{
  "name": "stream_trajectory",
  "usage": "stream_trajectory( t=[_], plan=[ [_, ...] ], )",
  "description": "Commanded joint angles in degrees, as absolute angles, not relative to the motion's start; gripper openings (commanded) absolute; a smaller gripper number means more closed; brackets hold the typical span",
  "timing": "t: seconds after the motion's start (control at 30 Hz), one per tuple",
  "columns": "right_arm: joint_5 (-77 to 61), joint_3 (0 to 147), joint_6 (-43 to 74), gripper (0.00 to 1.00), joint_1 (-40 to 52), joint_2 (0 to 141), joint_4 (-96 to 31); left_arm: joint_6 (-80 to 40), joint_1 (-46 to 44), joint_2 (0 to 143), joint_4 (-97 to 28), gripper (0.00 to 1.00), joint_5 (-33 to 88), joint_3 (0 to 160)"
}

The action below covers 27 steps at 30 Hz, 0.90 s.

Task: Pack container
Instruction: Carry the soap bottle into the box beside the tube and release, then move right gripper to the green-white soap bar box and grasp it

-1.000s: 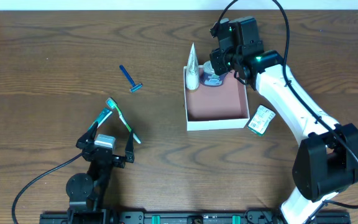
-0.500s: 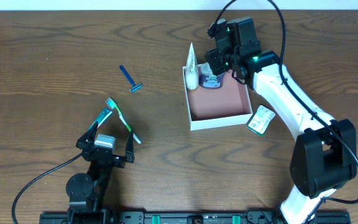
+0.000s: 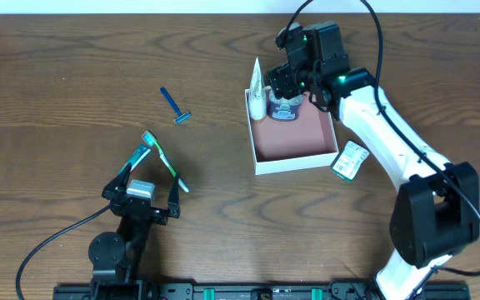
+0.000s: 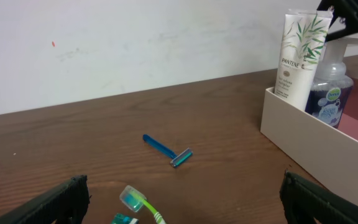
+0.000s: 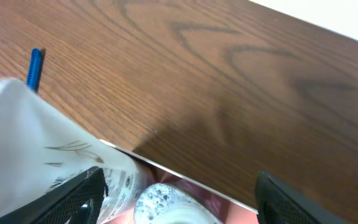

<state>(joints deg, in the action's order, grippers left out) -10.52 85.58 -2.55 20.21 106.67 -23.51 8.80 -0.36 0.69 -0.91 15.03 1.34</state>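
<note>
The right arm reaches from its base far across the table. Its white forearm passes over the far right corner of the container, and the wrist tips down so that the right gripper hangs over the container's far left corner. Its jaws stand wide and hold nothing. Directly below, between the two fingers and clear of both, sits the cap of a blue pump bottle, upright inside the container. A white tube stands crimped end up, close beside one finger and against the container's wall, crowding that side of the hand. A small green-and-white packet lies under the forearm, just outside the container.

The left arm stays folded close to its base, and the left gripper points away across the table, spread wide and empty. A green toothbrush lies between its fingers. A blue razor lies farther ahead, well apart.
</note>
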Motion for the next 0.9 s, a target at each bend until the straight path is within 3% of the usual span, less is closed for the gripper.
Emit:
stream_trajectory(
  t=[0.0,0.27,0.33,0.53,0.6,0.73,0.87],
  plan=[
    [-10.96,87.35,-1.85,0.78,20.51,99.59,-24.36,8.47,-0.01,0.71,-2.76,0.98,15.64,0.23],
    [-5.56,87.33,6.31,0.73,18.06,87.55,-41.58,8.47,-0.01,0.71,-2.76,0.98,15.64,0.23],
    [-5.58,87.33,7.33,0.65,17.47,86.37,-47.59,8.47,-0.01,0.71,-2.76,0.98,15.64,0.23],
    [-5.37,86.43,7.68,0.22,17.37,87.02,-60.36,8.47,-0.01,0.71,-2.76,0.98,15.64,0.23],
    [-5.37,85.25,7.73,0.13,17.41,87.24,-60.51,8.47,-0.01,0.71,-2.76,0.98,15.64,0.23],
    [-5.39,82.13,7.75,0.02,17.65,87.35,-59.09,8.47,-0.01,0.71,-2.76,0.98,15.64,0.23],
    [-5.37,77.28,8.14,0.02,17.65,87.35,-55.75,8.47,-0.01,0.71,-2.76,0.98,15.62,0.23]
  ],
)
